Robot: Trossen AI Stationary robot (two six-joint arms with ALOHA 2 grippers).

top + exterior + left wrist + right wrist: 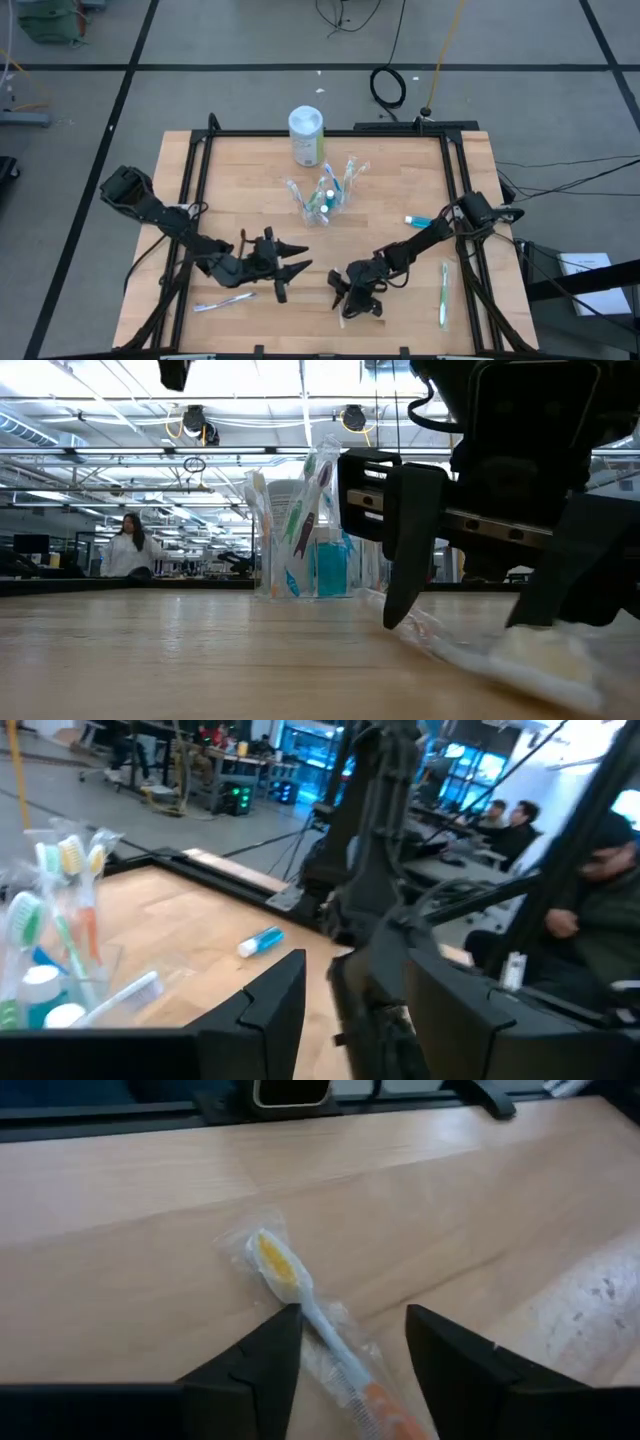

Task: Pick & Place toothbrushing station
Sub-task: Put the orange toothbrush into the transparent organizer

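I have the right end effector (345, 1345) low over the near middle of the light wooden worktop (240, 170), fingers spread, straddling a wrapped toothbrush with a yellow-bristled head and a pale handle turning orange (300, 1305). The brush lies flat in its clear wrapper between the two dark fingers; I cannot tell whether either finger touches it. In the low view that same end effector (465, 615) fills the right side, fingertips at the wood, with the crinkled wrapper and pale brush head (530, 655) lying between them.

My left end effector (285, 270) hovers just beside it on the near left, jaws released and holding nothing. A wrapped toothbrush with a pale lilac handle (225, 303) lies on the worktop near it, towards the front edge.

The small clear plastic cup (322, 203) stands near the worktop's centre, well apart from both end effectors, stuffed with wrapped pastel toothbrushes (348, 175) and teal white-capped toothpaste tubes (326, 195). Behind it stands a white cylindrical canister with a green label (306, 135).

On the right side, a loose teal toothpaste tube (417, 221) lies beside the right arm, and a green-handled toothbrush (443, 295) lies near the right edge.

People sit at desks in the room beyond; one in a white top (128, 547) shows far off in the low view.
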